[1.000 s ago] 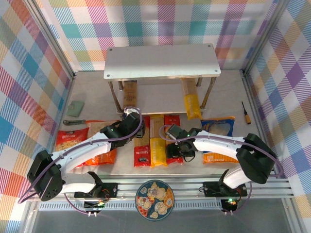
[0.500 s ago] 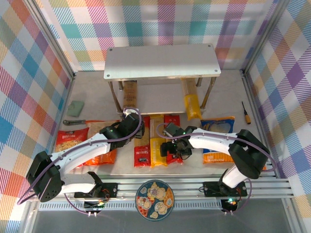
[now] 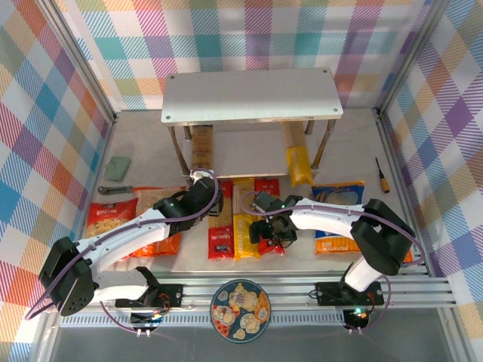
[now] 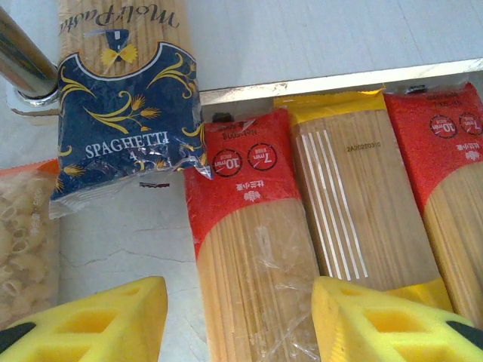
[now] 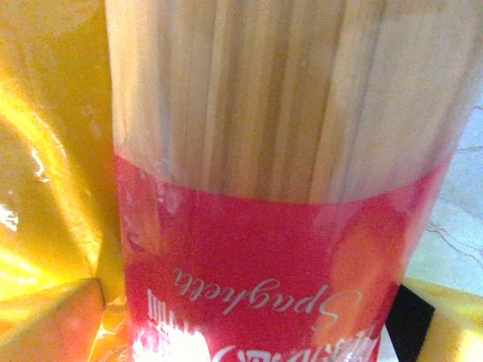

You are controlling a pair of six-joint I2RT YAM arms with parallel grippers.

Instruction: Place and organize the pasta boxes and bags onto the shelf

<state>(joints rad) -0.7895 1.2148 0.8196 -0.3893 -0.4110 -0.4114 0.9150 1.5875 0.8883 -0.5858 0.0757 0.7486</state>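
Right red pack (image 5: 279, 226) flat on table (image 3: 143, 143), in front of shelf (image 3: 249, 94), betw yellow pack (image 3: 244, 219) & blue bag (image 3: 339, 197). R gripper (image 5: 249, 324) jaws spread wide astride it. L gripper (image 4: 240, 320) jaws spread over left red pack (image 4: 253, 249). Tan-brown pack (image 4: 124, 113) just beyond, under shelf.

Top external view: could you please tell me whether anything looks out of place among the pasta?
Yes. A screwdriver lies right of the shelf, and a green pad left of it; neither belongs with pasta. The yellow pack sticking out from under the shelf lies slightly askew.
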